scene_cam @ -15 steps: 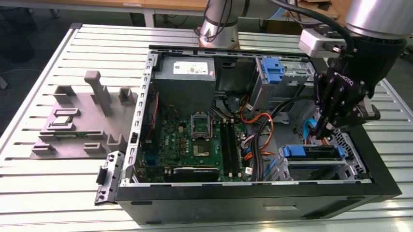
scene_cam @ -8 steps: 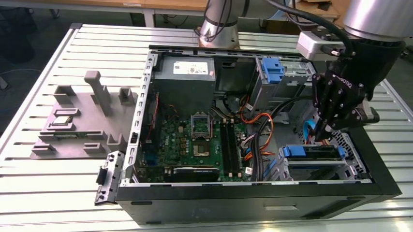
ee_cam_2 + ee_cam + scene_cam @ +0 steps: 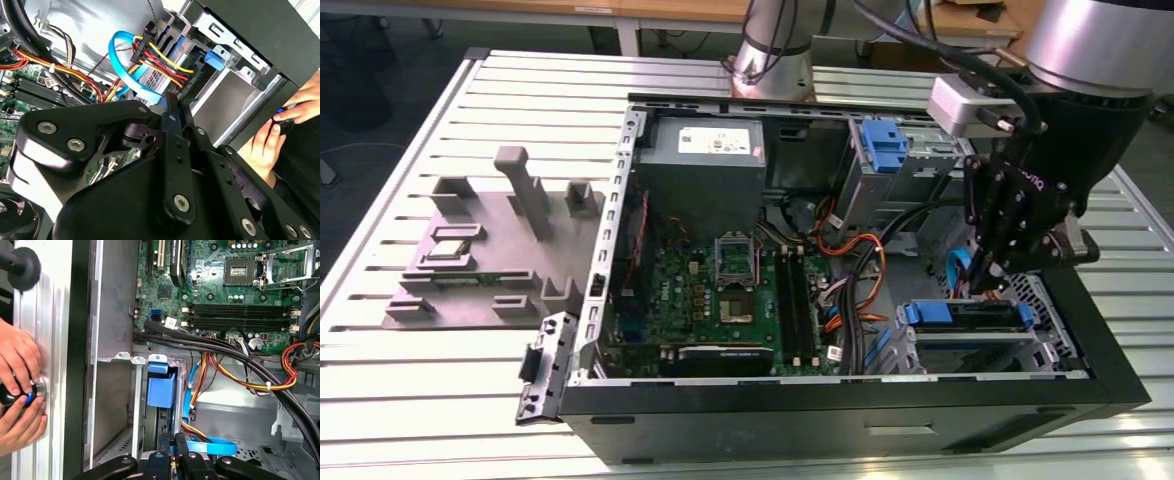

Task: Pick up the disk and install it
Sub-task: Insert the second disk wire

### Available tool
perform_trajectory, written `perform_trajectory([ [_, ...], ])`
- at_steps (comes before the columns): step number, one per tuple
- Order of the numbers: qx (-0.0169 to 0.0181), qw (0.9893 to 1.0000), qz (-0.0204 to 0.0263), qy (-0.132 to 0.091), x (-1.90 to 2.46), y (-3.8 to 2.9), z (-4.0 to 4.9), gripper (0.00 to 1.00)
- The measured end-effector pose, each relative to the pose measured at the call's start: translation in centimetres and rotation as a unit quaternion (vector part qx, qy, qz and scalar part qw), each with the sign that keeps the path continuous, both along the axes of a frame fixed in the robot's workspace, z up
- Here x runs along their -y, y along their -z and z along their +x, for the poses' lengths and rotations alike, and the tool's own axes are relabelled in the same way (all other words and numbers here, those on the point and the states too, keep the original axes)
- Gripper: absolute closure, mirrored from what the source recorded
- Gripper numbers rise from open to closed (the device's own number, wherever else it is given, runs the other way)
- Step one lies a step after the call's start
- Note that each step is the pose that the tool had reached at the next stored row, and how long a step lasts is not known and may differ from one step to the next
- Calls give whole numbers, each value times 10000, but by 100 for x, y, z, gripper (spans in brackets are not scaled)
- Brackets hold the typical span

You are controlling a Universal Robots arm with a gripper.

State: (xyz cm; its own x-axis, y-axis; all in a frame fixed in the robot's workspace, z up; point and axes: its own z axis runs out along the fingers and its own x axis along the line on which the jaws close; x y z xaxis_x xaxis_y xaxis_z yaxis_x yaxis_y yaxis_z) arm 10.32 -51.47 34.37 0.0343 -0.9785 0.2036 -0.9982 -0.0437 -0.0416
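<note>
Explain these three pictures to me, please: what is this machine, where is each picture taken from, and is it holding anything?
It is a robot arm with a grasping tool at its end, working inside an open computer case that lies on a slatted metal table. The exterior view comes from a camera standing off the arm. Both wrist views come from cameras riding on the arm, looking past the tool into the case. The tool hangs just above the disk, which sits with its blue rails in a metal cage. The tool looks shut and seems to hold nothing. A grey parts holder lies on the table. A person's hands are beside the case.
</note>
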Motion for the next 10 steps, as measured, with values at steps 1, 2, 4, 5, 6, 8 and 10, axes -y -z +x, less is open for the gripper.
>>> perform_trajectory([
  [1,12,10000,30,0,13,3,-5,84],
  [2,26,10000,52,0,25,6,-14,84],
  [4,52,10000,81,0,43,14,-28,84],
  [5,63,9999,91,0,57,18,-29,84],
  [6,70,9999,98,-1,71,20,-28,84],
  [8,75,9999,121,2,94,22,-30,84],
  [10,80,9999,149,7,103,24,-30,84],
])
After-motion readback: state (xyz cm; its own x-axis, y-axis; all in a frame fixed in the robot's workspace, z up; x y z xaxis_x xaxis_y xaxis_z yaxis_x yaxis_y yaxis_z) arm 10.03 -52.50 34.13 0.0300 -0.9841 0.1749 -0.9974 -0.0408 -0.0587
